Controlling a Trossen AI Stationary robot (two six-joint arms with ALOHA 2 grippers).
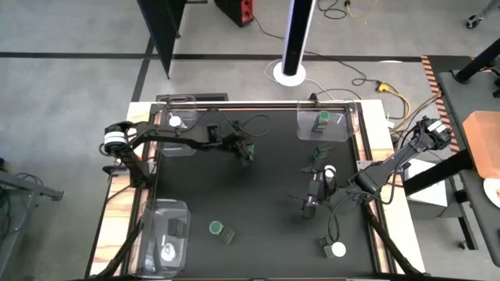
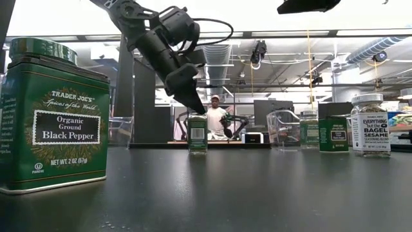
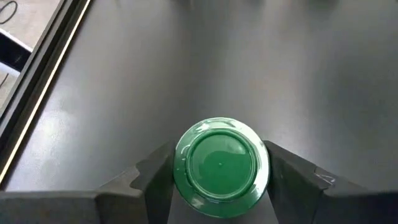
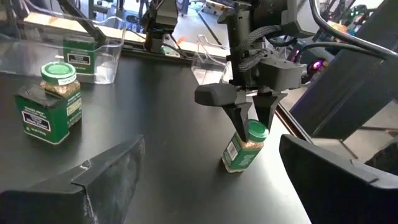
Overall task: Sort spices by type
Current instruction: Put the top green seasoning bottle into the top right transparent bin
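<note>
The black table top (image 1: 266,187) is lying under both dark arms. Three clear plastic rectangular trays are sitting at its edges: one at the far left corner (image 1: 166,139), one at the far right corner (image 1: 341,131) and one at the near left corner (image 1: 153,222).

The left arm is reaching in from the left side, and the left gripper (image 4: 251,119) is hanging over the far middle of the table. Its fingers (image 3: 155,180) are straddling the round green lid of a small dark spice jar (image 3: 221,165), one at each side and very close. Whether they are already pressing on it, I cannot tell.

The right arm is coming in from the right side. The right gripper (image 4: 208,177) is hovering over the right half of the table with its fingers spread wide and nothing between them. A white-lidded spice jar (image 1: 330,170) is standing just beside that arm.

A green rectangular black pepper tin (image 2: 55,116) is standing near the front edge. A green-lidded jar (image 1: 215,228) is touching a dark tin (image 1: 228,232) near the front middle. Another white-lidded jar (image 1: 337,250) is sitting at the front right. One white-lidded jar (image 1: 175,121) is resting in the far left tray.
</note>
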